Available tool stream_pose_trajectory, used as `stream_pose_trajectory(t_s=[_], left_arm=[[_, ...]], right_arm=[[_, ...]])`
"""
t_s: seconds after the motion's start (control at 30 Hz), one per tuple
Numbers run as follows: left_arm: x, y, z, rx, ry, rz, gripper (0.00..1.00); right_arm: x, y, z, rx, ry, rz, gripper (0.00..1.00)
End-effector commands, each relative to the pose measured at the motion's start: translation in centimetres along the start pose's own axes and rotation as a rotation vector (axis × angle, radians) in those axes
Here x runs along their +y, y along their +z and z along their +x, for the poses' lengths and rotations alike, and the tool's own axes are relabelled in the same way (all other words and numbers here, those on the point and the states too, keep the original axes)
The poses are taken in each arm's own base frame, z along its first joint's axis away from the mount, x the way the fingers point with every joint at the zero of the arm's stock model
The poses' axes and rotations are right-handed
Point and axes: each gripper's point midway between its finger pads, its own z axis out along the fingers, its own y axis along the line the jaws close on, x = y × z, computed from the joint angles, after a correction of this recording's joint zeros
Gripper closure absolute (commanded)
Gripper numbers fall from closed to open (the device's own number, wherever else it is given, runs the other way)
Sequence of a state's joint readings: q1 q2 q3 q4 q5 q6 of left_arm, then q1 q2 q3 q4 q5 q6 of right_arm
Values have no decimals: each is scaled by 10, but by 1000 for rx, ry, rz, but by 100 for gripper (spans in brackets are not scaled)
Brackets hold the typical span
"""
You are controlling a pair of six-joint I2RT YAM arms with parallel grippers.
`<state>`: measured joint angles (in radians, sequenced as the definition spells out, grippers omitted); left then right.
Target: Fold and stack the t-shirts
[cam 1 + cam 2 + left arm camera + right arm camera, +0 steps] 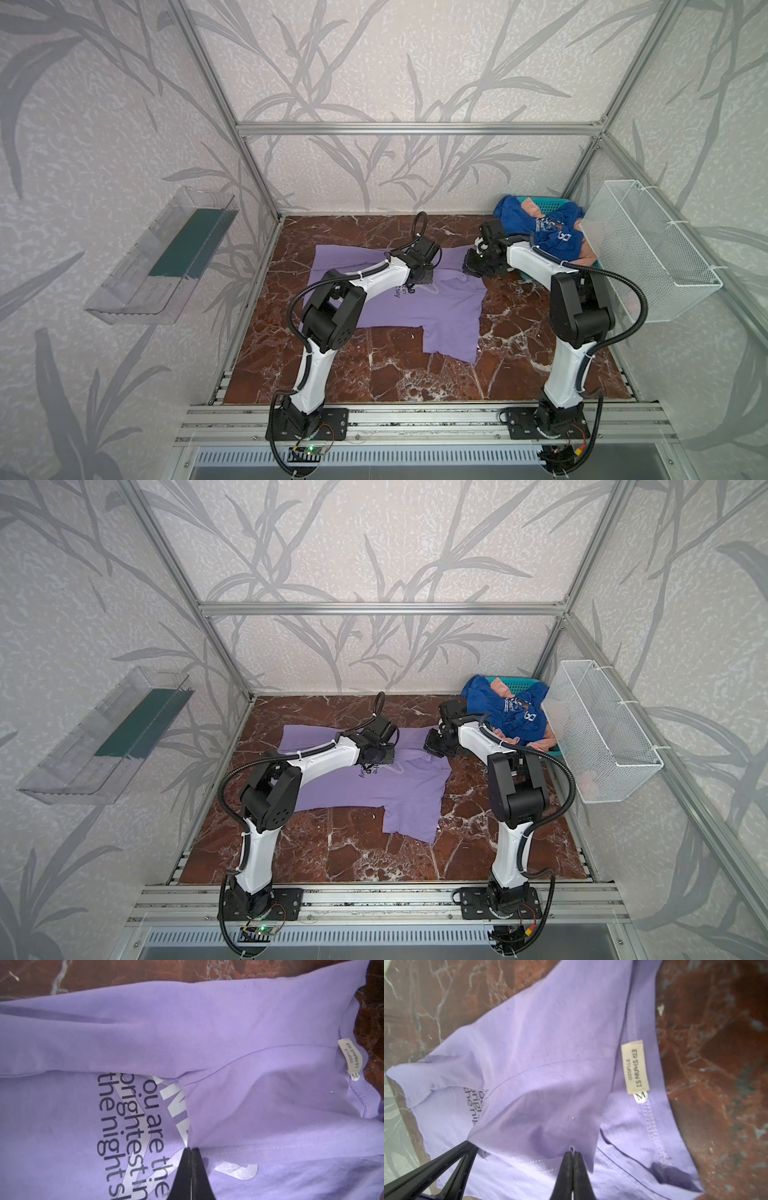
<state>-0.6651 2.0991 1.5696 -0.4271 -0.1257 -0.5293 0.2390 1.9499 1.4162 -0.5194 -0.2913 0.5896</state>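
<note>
From my remote seat, the marbled counter [374, 374] fills the cell floor in both top views. The purple shirt [449, 307] lies spread across its centre, with one part reaching toward 5 o'clock and another toward 10 o'clock.

The left arm [332, 307] rises from its base at 7 o'clock and bends sharply at the elbow. Its forearm runs toward 1 o'clock over the shirt, with the wrist pitched down. The right arm [577, 307] stands up from 5 o'clock with its elbow high. Its forearm reaches toward 10 o'clock, wrist also tipped down, so the two wrists sit near each other above the shirt's far half.

A wire bin [648, 249] hangs on the wall at 3 o'clock. In the corner at 1 o'clock a basket [536, 201] holds a crumpled blue shirt [540, 224] over a peach shirt [588, 257].

The left end effector [190, 1150] is pinched together on the edge of a folded-over flap of the purple shirt, right at its dark and white print [133, 1126]. The right end effector [572, 1154] is likewise closed on that flap's edge, with a nub of cloth showing at its tips. The flap tents up slightly between the two.

A cream label [635, 1068] sits inside the neckline.
</note>
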Motion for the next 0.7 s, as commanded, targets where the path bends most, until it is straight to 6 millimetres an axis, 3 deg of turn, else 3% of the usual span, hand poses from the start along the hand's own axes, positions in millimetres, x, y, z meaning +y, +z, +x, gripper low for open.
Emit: stream_pose_trajectory(t_s=[0.0,0.37,0.4,0.47,0.6,0.67], left_arm=[[6,-12,1,-1,0,4,100],[11,-11,13,18,-6,-2,100],[12,-11,13,21,-4,-5,99],[12,-12,12,19,-3,-15,87],[17,-20,9,-3,-3,-26,85],[22,-27,8,-22,-7,-37,79]], right_arm=[[2,-12,0,-40,-3,12,100],[-4,-10,12,-30,-9,40,100],[-3,-12,12,-28,-11,37,96],[-1,-16,12,-29,-17,35,86],[-2,-24,12,-46,-33,47,64],[-2,-28,10,-58,-43,51,62]])
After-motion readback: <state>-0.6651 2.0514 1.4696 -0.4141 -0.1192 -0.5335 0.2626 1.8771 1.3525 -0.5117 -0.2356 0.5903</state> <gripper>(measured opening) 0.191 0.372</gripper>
